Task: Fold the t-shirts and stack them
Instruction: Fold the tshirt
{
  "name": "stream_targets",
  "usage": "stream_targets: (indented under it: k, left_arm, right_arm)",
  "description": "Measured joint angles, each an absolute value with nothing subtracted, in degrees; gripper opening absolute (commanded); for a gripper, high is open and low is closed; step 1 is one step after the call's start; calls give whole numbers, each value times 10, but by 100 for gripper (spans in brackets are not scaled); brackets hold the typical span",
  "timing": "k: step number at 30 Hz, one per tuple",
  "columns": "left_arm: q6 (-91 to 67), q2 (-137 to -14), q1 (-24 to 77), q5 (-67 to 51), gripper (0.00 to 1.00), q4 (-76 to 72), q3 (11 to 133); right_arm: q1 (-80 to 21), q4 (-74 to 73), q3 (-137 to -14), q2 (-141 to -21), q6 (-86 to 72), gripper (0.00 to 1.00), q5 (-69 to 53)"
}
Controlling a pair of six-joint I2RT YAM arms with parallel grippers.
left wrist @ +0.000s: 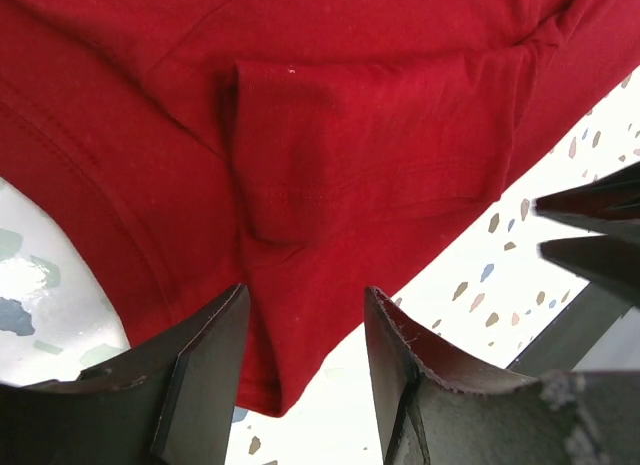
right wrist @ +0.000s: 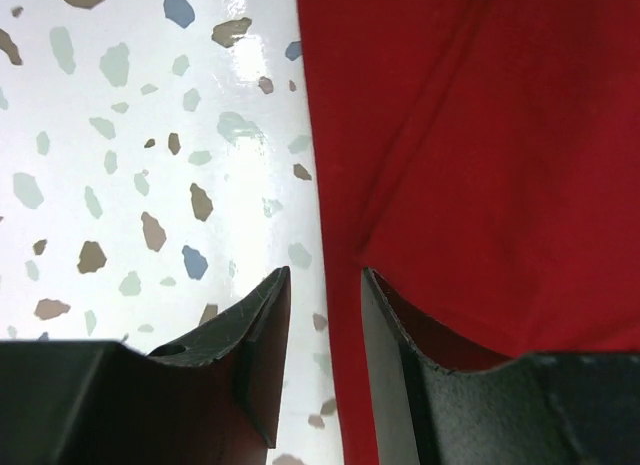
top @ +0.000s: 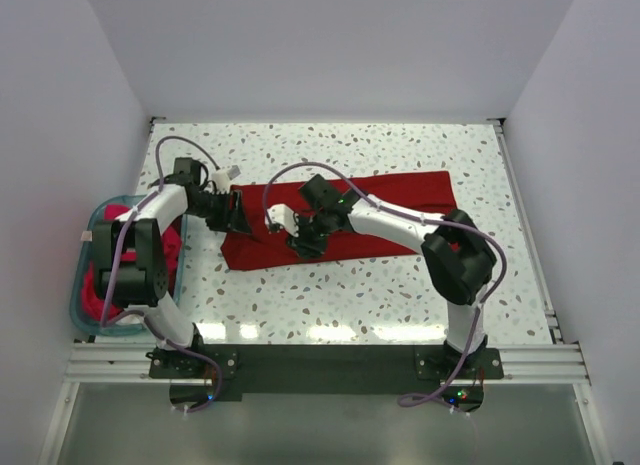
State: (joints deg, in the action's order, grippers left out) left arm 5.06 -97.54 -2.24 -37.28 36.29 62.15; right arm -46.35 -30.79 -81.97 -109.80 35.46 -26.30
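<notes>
1 crimson shirt (top: pixel 400 200) lies spread across the middle of the speckled table (top: pixel 350 305). Its long side runs left to right, and its left end sits lower in the top view than its right end. It lies flat in a rough band shape.

2 arms reach in over its left part. The left gripper (top: pixel 237 213) sits at the shirt's left end. In the left wrist view its 2 fingers (left wrist: pixel 215 370) are spread well apart, and the left gripper (left wrist: pixel 306 290) has a corner of the shirt's hem lying in the gap, with nothing squeezed. Just beyond the fingers a short sleeve (left wrist: pixel 360 135) lies folded flat over the body of the crimson shirt (left wrist: pixel 130 105), and bare table shows on both sides.

The right gripper (top: pixel 300 243) is at the shirt's near edge, to the right of the left one and close to it. In the right wrist view its fingers (right wrist: pixel 262 335) stand a little apart. The right gripper (right wrist: pixel 325 273) straddles the shirt's edge, so the crimson shirt (right wrist: pixel 500 165) fills the right side and speckled table the left. A strip of table shows between the fingers, so they are not pressed on the cloth.

At the table's left edge sits a teal basket (top: pixel 73 310), partly hidden by the left arm. Pinkish-red shirts (top: pixel 170 247) are bunched inside it; how many I cannot tell.
</notes>
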Motion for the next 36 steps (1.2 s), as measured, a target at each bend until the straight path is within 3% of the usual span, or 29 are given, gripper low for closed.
stream_targets:
  k: [19,36]
  left_arm:
    - [58,-992,-23,-373,54,385,622]
    - [71,-1005,-23,-371,56,387,622]
  right_arm:
    - [-481,-282,-866,-1169,377,32,-215]
    - [-481,-317,-883,-1189,412,39,-205]
